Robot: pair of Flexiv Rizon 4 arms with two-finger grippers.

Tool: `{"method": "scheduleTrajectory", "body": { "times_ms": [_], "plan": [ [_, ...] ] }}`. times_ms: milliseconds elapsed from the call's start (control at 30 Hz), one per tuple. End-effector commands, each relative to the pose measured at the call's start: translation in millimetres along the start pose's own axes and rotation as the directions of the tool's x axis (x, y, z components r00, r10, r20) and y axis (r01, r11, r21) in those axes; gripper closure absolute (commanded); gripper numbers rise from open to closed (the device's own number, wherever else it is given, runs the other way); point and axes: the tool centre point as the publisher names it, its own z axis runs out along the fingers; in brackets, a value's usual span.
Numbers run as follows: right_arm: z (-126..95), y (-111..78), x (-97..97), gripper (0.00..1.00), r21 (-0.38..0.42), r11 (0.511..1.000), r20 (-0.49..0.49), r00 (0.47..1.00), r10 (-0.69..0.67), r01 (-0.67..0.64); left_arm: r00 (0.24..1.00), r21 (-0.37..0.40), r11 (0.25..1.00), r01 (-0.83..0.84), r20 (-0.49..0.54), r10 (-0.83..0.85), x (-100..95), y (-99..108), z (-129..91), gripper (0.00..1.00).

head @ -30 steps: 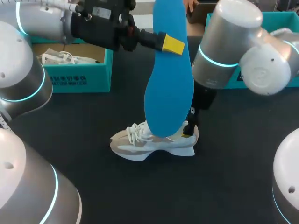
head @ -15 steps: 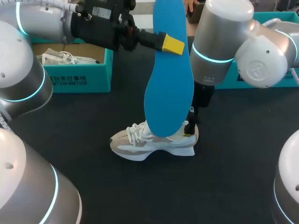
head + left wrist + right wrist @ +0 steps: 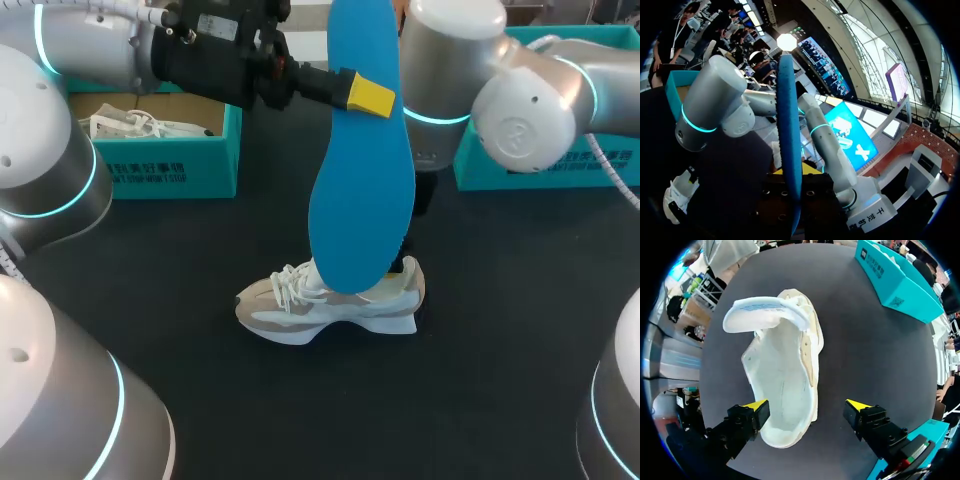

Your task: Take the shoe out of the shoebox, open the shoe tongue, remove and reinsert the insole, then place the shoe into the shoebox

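— Holding anything, the left gripper point(image 3: 372, 96)?

— Yes. Its yellow-tipped fingers are clamped on a blue insole point(image 3: 362, 170), a flat, smooth, foot-shaped sheet hanging upright above the middle of the table point(image 3: 500, 340). From the left wrist, the insole point(image 3: 789, 145) shows only as a thin blue edge running out from between the fingers.

— And the shoe?

— The shoe point(image 3: 330, 305) stands sole-down near the table's middle, under the insole: pale grey and beige panels, white laces, a thick white sole. The insole's lower end covers its opening in the head view.

— The right gripper?

— From its own wrist, the right gripper point(image 3: 807, 412) hangs above the heel, fingers wide apart and touching nothing. Below it the shoe point(image 3: 785, 375) shows a bare whitish bed, with the padded tongue point(image 3: 765, 312) folded forward over the toe.

— Anything else?

— A teal cardboard shoebox point(image 3: 170, 165) sits at the far left edge with a second white shoe point(image 3: 130, 125) inside. Another teal box point(image 3: 540, 165) sits at the far right, largely behind the right arm point(image 3: 520, 100).
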Motion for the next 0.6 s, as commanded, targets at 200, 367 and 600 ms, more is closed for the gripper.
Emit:
{"method": "scheduleTrajectory", "body": {
  "times_ms": [200, 367, 600],
  "plan": [
    [45.3, 22.9, -18.9, 0.0, 0.038, 0.999, -0.05, 0.998, -0.037, 0.039, 1.0, -0.001, 1.0, 0.001, 0.001, -0.001, -0.8, -0.2, 1.3, 1.0],
    [58.6, 24.2, -15.1, 0.16, 0.04, 0.999, -0.078, 0.997, -0.019, 0.022, 1.0, -0.001, 1.0, 0.001, 0.001, -0.001, -0.8, -0.2, 1.3, 1.0],
    [63.3, 20.6, -4.7, 1.0, 0.053, 0.998, -0.086, 0.996, 0.033, -0.028, 1.0, -0.001, 1.0, 0.001, 0.001, -0.001, -0.8, -0.2, 1.3, 1.0]
  ]
}}
